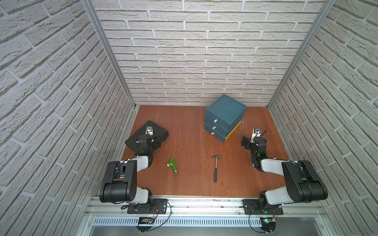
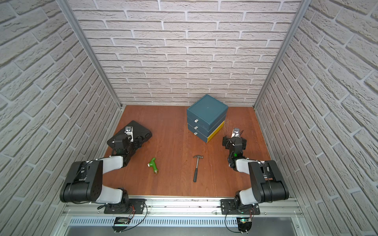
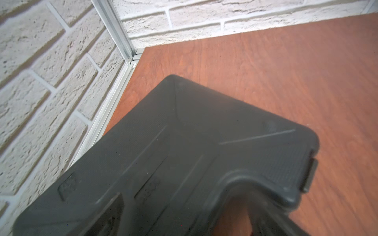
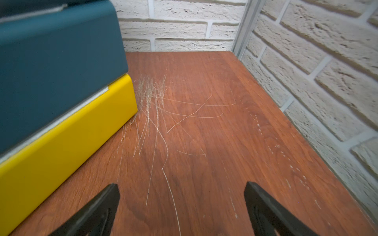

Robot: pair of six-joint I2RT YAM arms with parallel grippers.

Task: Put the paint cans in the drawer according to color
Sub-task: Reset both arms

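No paint cans show in any view. The drawer [image 1: 225, 118] [image 2: 206, 117] is a teal stack of three with small white pull tabs, all pushed in, on a yellow base [image 4: 61, 143] at the back right of the wooden table. My right gripper [image 1: 253, 142] [image 4: 182, 186] stands open just right of the drawer, low over bare scratched wood, with nothing between its fingers. My left gripper [image 1: 152, 139] hovers open over a black case [image 1: 158, 127] [image 3: 204, 132] at the left. Its fingers are only a dark blur in the left wrist view.
A green pipe fitting [image 1: 172, 165] [image 2: 154, 165] lies left of centre. A hammer [image 1: 215, 167] [image 2: 196, 167] lies right of centre, head toward the drawer. Brick walls close in the table [image 1: 188, 126] on three sides.
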